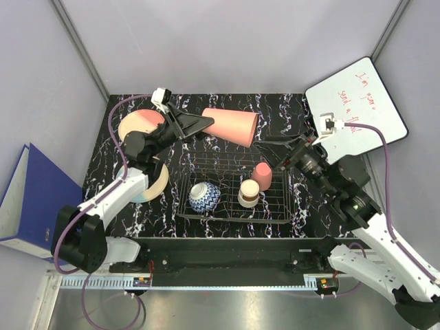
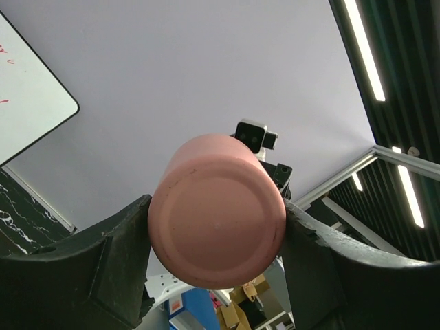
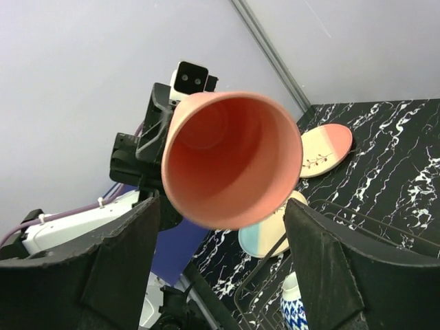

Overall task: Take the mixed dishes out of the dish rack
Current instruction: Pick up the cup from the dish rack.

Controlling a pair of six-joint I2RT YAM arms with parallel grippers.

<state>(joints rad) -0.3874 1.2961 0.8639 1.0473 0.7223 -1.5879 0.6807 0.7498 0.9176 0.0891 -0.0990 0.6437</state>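
So on the black marble table (image 1: 289,113), the dish rack (image 1: 227,172) sits centre, a bit toward 6 o'clock. Two plates are already out at 9 o'clock of it: a pink-and-cream plate (image 1: 141,124) and, nearer, a blue-and-cream plate (image 1: 159,180) half under the left arm. The big pink cup (image 1: 230,126) is in the air at 12 o'clock of the rack, lying sideways. The left gripper (image 1: 208,124) has its fingers pressed on either side of the base, mouth pointing to 3 o'clock. In the rack are the patterned bowl (image 1: 205,196), the cream cup (image 1: 248,192) and a small pink cup (image 1: 261,175). The right gripper (image 1: 278,146) is at the cup's mouth end, jaws spread wide and holding nothing. Looks like a handover to me. I can't quite tell whether its fingers already flank the rim or stop short of it. To do this well I'd slide them further along the wall so they bite past the lip, since the cup tapers and could squirt out. Close squarely, and only then have the left let go.
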